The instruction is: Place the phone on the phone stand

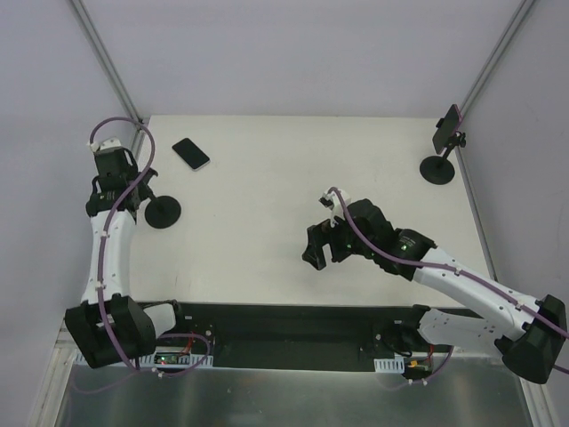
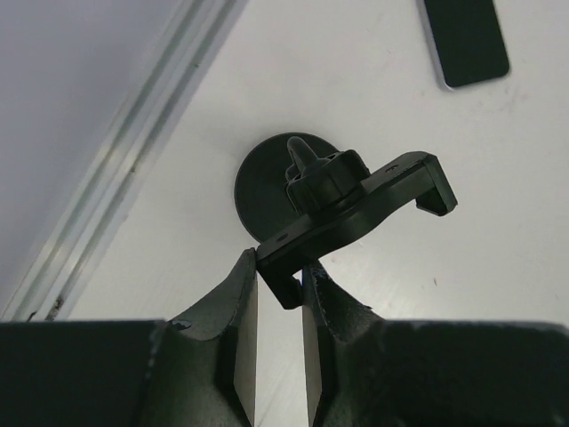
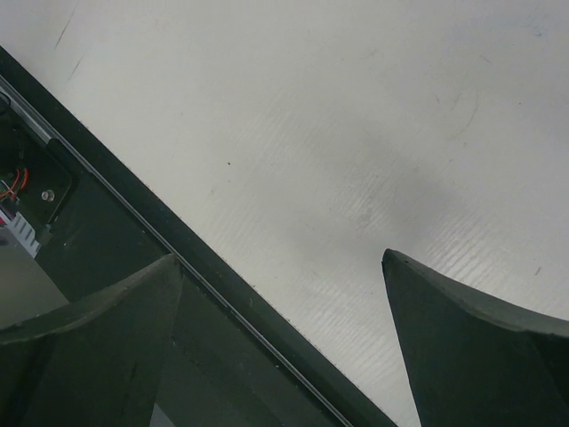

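A black phone (image 1: 190,153) lies flat on the white table at the back left; its lower end (image 2: 464,40) also shows in the left wrist view. The black phone stand (image 1: 163,213) has a round base (image 2: 253,191) and a clamp-like cradle (image 2: 373,197) tilted above it. My left gripper (image 1: 140,197) is shut on the cradle's lower hooked end, one fingertip on each side (image 2: 283,274). My right gripper (image 1: 322,247) hangs open over the table near its front edge, nothing between its fingers (image 3: 280,258).
A second stand (image 1: 437,167) at the back right corner carries another phone (image 1: 446,130). Metal frame posts (image 1: 107,67) rise at the back corners. The dark front rail (image 3: 133,231) runs along the table's near edge.
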